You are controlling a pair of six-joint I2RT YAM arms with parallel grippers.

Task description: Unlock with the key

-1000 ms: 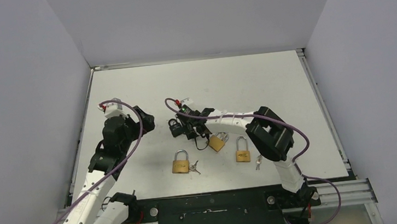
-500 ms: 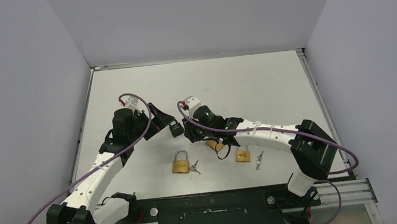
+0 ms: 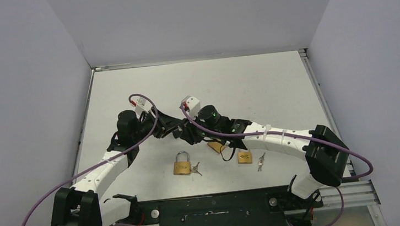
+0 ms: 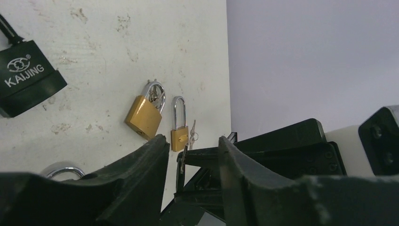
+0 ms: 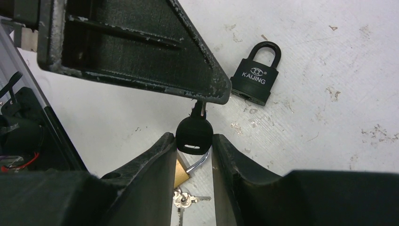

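The left end effector (image 4: 190, 141) has its jaws narrowly apart. The black padlock (image 5: 254, 80), marked KAIJING, lies on the counter (image 5: 320, 56). The right end effector (image 5: 194, 141) pinches the black-headed key (image 5: 194, 133), whose blade tip is hidden behind a left finger.

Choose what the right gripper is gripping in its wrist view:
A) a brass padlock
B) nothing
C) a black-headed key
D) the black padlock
C: the black-headed key sits pinched between the fingers of the right gripper, while the black padlock lies free on the table.
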